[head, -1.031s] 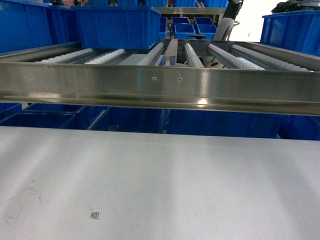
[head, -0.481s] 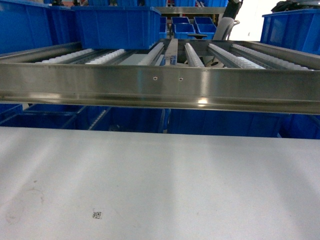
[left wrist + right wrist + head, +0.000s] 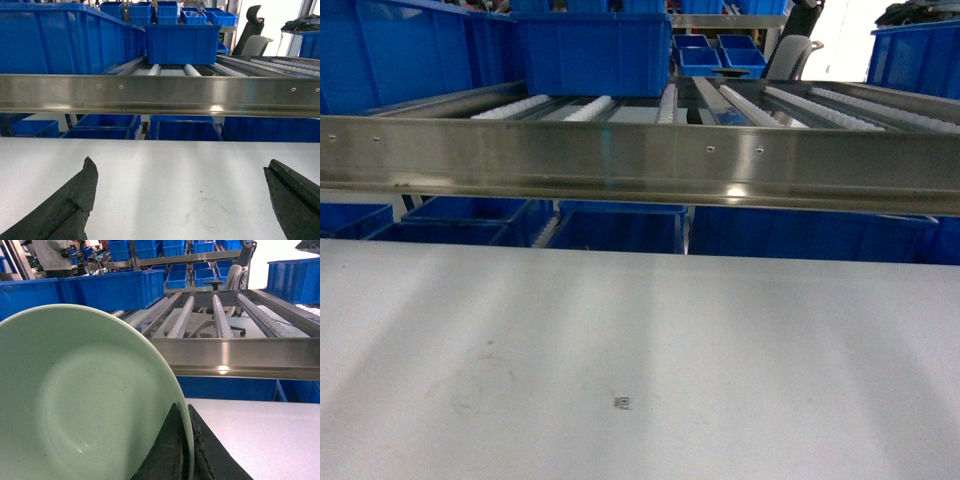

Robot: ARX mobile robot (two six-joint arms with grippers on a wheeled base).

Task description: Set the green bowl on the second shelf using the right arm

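The right gripper is pinched tight on the rim of the pale mint-green round bowl, held tilted above the white tabletop, short of the stainless-steel second shelf. Left gripper hangs spread wide, holding nothing.

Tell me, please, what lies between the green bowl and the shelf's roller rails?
In the right wrist view, only the broad steel front rail stands between the green bowl, clamped in the right pincer, and the roller rails.
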